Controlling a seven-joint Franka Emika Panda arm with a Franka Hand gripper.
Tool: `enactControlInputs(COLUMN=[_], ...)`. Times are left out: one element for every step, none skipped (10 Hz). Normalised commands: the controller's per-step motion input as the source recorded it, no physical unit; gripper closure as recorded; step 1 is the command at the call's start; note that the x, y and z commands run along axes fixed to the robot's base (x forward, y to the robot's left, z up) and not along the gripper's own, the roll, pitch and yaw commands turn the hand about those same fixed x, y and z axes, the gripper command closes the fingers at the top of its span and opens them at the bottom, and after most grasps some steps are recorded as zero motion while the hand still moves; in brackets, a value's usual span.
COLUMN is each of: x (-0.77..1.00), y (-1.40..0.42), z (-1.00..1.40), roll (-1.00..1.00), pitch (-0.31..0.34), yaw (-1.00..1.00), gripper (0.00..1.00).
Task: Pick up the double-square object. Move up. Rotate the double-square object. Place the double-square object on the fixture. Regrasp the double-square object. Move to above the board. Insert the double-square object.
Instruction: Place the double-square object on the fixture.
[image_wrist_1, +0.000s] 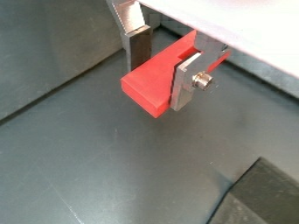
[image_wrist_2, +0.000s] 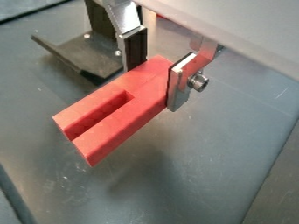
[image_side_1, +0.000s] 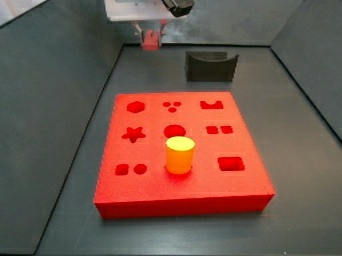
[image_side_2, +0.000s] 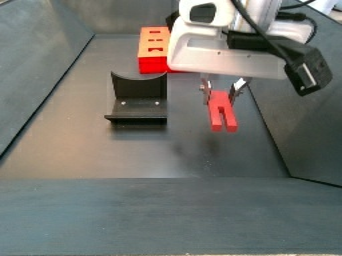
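The double-square object (image_wrist_2: 111, 109) is clamped between the gripper (image_wrist_2: 158, 61) fingers, lifted clear of the floor near the fixture (image_side_2: 135, 97) — rotation should be finished before the piece is lowered squarely into the notch.

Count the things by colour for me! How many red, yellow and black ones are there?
Red: 2, the board and the block in the gripper, off the floor.
Yellow: 1, the cylinder.
Black: 1, the fixture.
Total: 4.

No text, label, brand, number or sign can be read in any view.
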Motion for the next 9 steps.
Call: enactControlInputs(x=[-0.01, -0.01, -0.01, -0.02, -0.02, -0.02, -0.03, -0.02, -0.02], y=[0.0, -0.01, -0.01, -0.01, -0.01, -0.01, -0.01, -0.01, 0.0], z=[1.0, 1.0, 1.0, 1.0, 1.0, 1.0, 0.99, 0.81, 0.71], roll=[-0.02, -0.05, -0.06, -0.08, -0.1, -0.12, -0.13, -0.14, -0.15], pitch=[-0.003, 0.015, 0.023, 0.025, 0.02, 0.018, 0.015, 0.015, 0.016], yaw=[0.0, 0.01, 0.02, 0.02, 0.02, 0.02, 0.02, 0.01, 0.0], gripper=[1.0, 1.0, 1.0, 1.0, 1.0, 1.0, 1.0, 1.0, 1.0])
